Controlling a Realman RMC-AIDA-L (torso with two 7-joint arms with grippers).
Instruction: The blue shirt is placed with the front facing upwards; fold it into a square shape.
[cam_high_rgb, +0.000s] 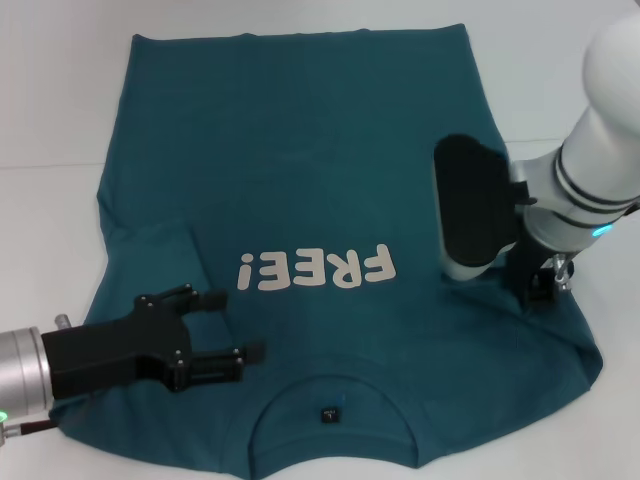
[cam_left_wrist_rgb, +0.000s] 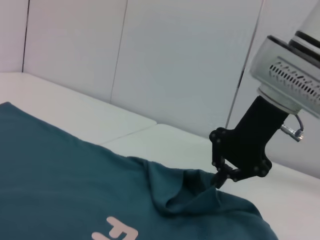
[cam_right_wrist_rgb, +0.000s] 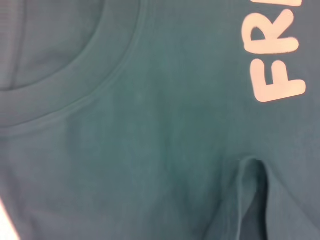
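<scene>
Collar (cam_high_rgb: 333, 400) nearest me — shirt (cam_high_rgb: 320, 160) is lying flat, front up, on the table (cam_high_rgb: 50, 100). My left gripper (cam_high_rgb: 228, 325) is hovering released over it; my right gripper (cam_left_wrist_rgb: 218, 181) is pinching its sleeve edge.

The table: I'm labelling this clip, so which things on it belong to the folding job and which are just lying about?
Part of the job:
- the blue shirt, front up
- left claw, open over the shirt near the collar
- right claw, down at the bunched shirt edge

Just lying about:
- nothing; only the white table itself
</scene>
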